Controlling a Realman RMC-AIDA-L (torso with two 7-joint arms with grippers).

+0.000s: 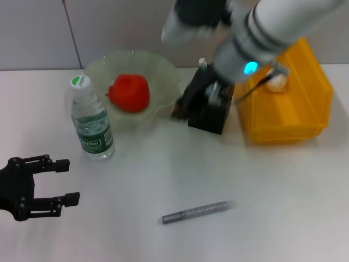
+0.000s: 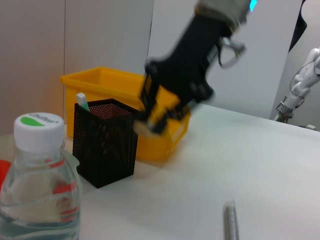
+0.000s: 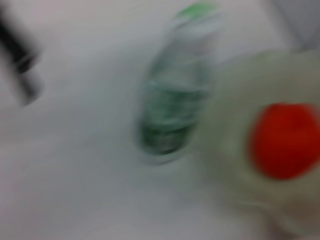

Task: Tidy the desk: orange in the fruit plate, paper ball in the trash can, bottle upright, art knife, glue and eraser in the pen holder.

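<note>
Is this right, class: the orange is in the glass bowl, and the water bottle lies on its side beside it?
Not quite. The orange is in the glass bowl, but the water bottle stands upright beside it, cap up, as the head view shows.

The bottle [image 1: 91, 121], standing upright on the counter [image 1: 218, 169] at about nine o'clock from the fruit plate [image 1: 158, 71], carries the only print in view. Its dark green label [image 1: 95, 141] shows a line of pale lettering, and the letters can be partly read as 'estbon' in the head view. The white cap [image 2: 38, 131] bears a green patch with pale script across it, seen closest in the left wrist view; that script looks like the same name. In the right wrist view the label is only a green smear. No number or sign can be read anywhere.
</note>
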